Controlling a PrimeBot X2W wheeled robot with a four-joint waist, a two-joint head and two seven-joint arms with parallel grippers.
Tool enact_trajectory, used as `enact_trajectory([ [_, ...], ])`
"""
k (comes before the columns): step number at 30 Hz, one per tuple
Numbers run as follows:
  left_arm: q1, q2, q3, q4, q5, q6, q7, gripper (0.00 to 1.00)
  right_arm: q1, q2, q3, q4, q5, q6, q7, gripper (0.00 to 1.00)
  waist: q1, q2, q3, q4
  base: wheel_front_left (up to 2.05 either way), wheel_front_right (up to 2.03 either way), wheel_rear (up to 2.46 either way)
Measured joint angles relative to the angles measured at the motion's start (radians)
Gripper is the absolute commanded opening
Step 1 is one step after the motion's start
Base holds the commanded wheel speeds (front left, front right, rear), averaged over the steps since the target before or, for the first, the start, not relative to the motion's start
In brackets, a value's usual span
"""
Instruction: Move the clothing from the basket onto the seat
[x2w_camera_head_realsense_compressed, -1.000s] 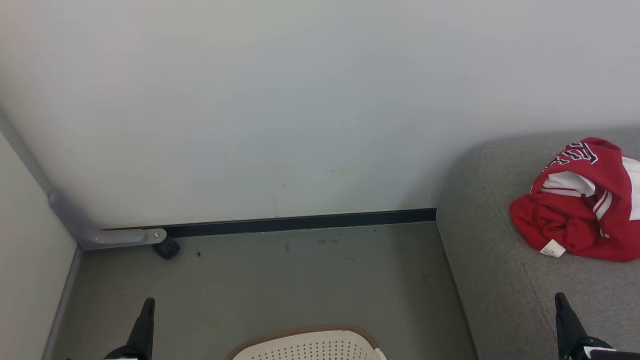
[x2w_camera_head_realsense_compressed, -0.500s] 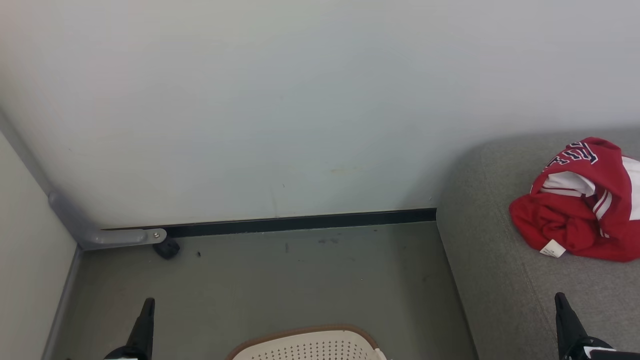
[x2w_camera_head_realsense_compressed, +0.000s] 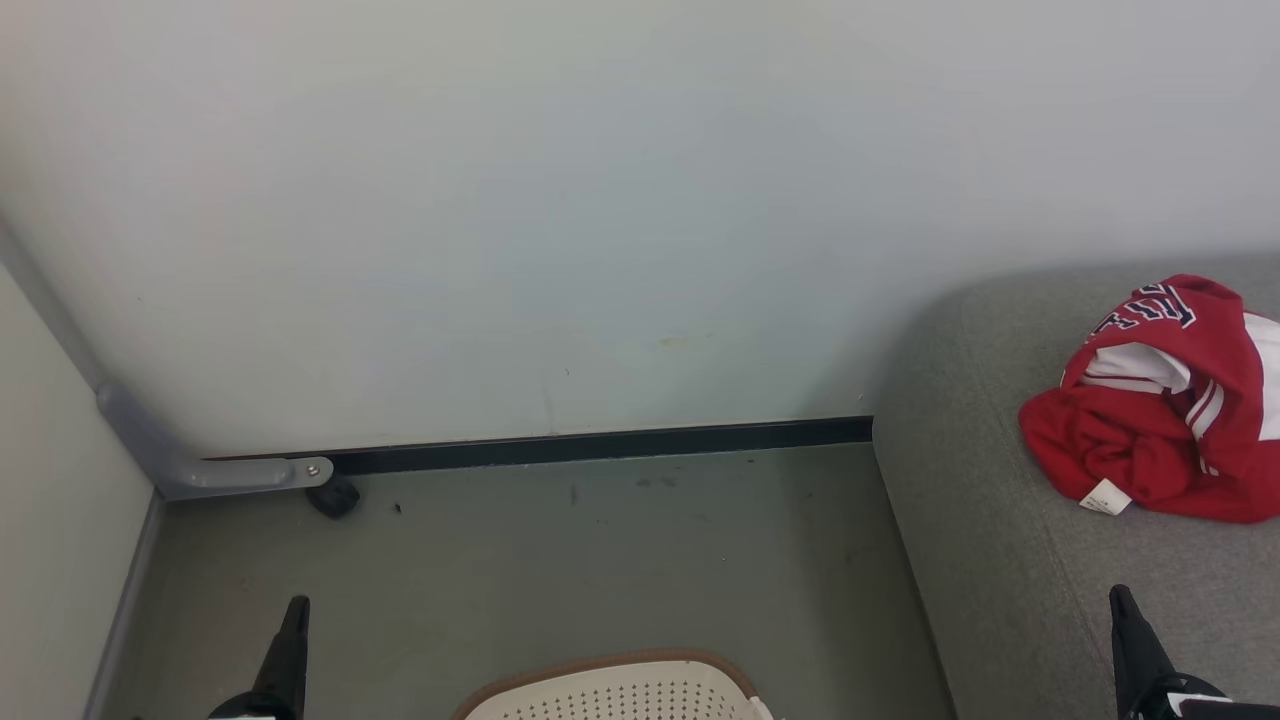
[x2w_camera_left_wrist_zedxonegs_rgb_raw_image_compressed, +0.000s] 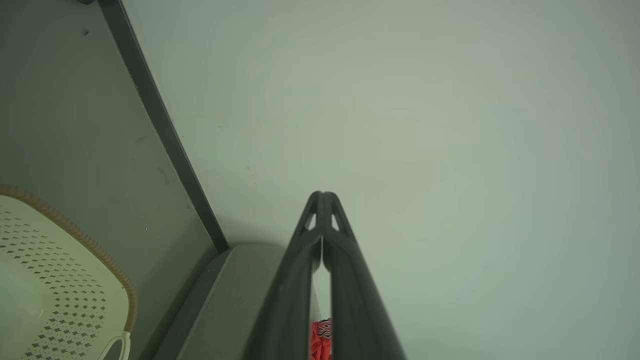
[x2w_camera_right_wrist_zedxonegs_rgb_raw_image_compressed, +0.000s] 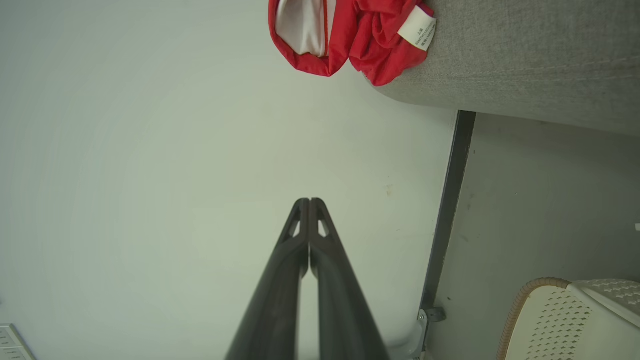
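Observation:
The red clothing (x2w_camera_head_realsense_compressed: 1160, 400) with white panels, navy lettering and a small white tag lies bunched on the grey seat (x2w_camera_head_realsense_compressed: 1000, 520) at the right. The same clothing (x2w_camera_right_wrist_zedxonegs_rgb_raw_image_compressed: 350, 35) and seat (x2w_camera_right_wrist_zedxonegs_rgb_raw_image_compressed: 525, 60) show at the top of the right wrist view. The cream basket (x2w_camera_head_realsense_compressed: 610, 690) with its brown rim stands on the floor at the bottom middle; what I see of its inside is bare. My left gripper (x2w_camera_head_realsense_compressed: 297, 605) is at the lower left, shut and holding nothing. My right gripper (x2w_camera_head_realsense_compressed: 1118, 595) rises over the seat's near part, shut and holding nothing. Both wrist views show the fingertips pressed together.
A pale wall (x2w_camera_head_realsense_compressed: 600, 200) with a dark skirting strip (x2w_camera_head_realsense_compressed: 600, 445) closes off the floor (x2w_camera_head_realsense_compressed: 560, 560) ahead. A grey bracket (x2w_camera_head_realsense_compressed: 230, 470) and a small black stopper (x2w_camera_head_realsense_compressed: 333, 497) sit in the left corner, where a side wall (x2w_camera_head_realsense_compressed: 50, 520) runs forward.

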Motion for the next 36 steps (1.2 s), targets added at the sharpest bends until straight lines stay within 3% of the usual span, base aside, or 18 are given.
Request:
enact_trajectory([
  [36, 0.0, 0.0, 0.0, 0.0, 0.0, 0.0, 0.0, 0.0, 0.0, 0.0, 0.0, 0.0, 0.0, 0.0, 0.0, 0.0, 0.0, 0.0, 0.0, 0.0, 0.0, 0.0, 0.0],
])
